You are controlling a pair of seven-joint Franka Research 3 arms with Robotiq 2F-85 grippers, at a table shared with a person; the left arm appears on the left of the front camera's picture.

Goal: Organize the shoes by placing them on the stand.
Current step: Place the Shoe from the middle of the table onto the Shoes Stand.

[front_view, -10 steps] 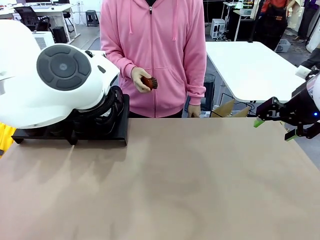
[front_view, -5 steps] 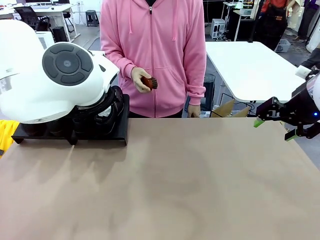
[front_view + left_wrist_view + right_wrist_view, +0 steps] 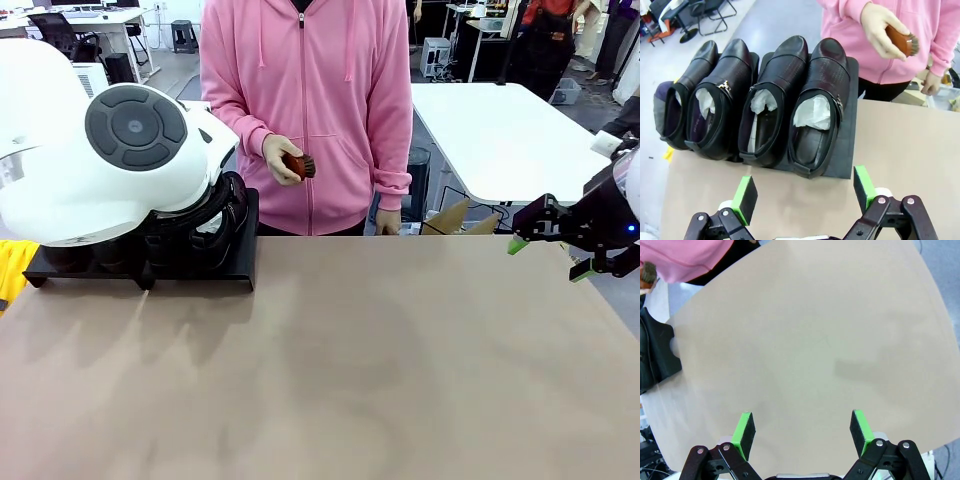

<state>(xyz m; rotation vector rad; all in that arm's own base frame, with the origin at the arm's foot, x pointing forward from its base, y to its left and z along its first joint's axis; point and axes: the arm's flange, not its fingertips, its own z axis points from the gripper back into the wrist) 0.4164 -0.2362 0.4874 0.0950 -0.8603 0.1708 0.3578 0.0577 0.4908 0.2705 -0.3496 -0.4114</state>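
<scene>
Both grippers stand wide open and hold nothing: left gripper [image 3: 805,192] hangs above the table's [image 3: 350,370] near side of the stand [image 3: 844,150], right gripper [image 3: 545,250] hovers at the far right edge. Four shoes [image 3: 815,107] sit side by side on the stand at far left. A person's hand [image 3: 280,158] holds a brush [image 3: 298,165].

4 shoes [image 3: 760,105] lie side by side on the stand [image 3: 842,150], at the table's [image 3: 380,370] far left.

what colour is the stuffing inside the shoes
White paper stuffing, clearest in the left wrist view.
</scene>
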